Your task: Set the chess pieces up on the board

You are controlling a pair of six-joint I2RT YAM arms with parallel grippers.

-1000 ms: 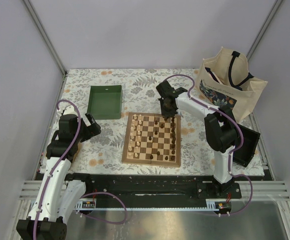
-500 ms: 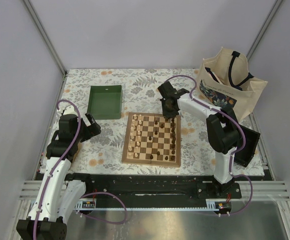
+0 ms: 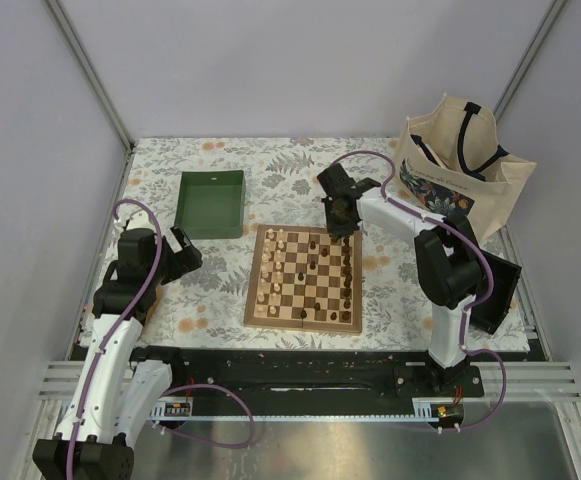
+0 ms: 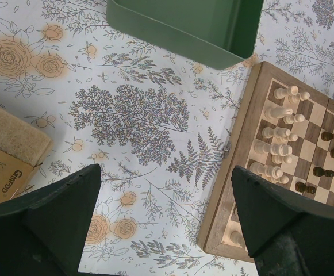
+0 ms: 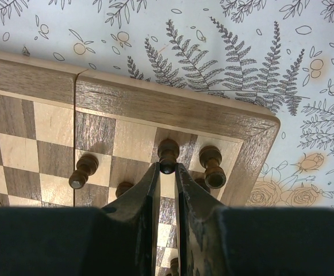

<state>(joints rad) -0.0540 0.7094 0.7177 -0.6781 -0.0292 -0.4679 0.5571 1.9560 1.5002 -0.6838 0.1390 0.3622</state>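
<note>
The board (image 3: 304, 320) lies mid-table, with pale chess pieces (image 3: 270, 270) along its left side and dark ones (image 3: 348, 280) along its right. My right gripper (image 3: 342, 222) is over the board's far right corner. In the right wrist view it (image 5: 168, 168) is shut on the head of a dark piece (image 5: 168, 150), one square in from the corner of the board (image 5: 172, 106). Another dark piece (image 5: 211, 165) stands in the corner square beside it. My left gripper (image 3: 185, 255) is open and empty over the cloth, left of the board (image 4: 244, 144) and its pale pieces (image 4: 279, 135).
A green tray (image 3: 211, 203) stands at the back left, also in the left wrist view (image 4: 184, 23). A cream tote bag (image 3: 460, 165) stands at the back right, with a black tray (image 3: 495, 290) leaning below it. A cardboard pack with a sponge (image 4: 6, 155) lies left of my left gripper.
My right gripper has shifted slightly to the right over the board's far right corner. The left arm has not moved.
</note>
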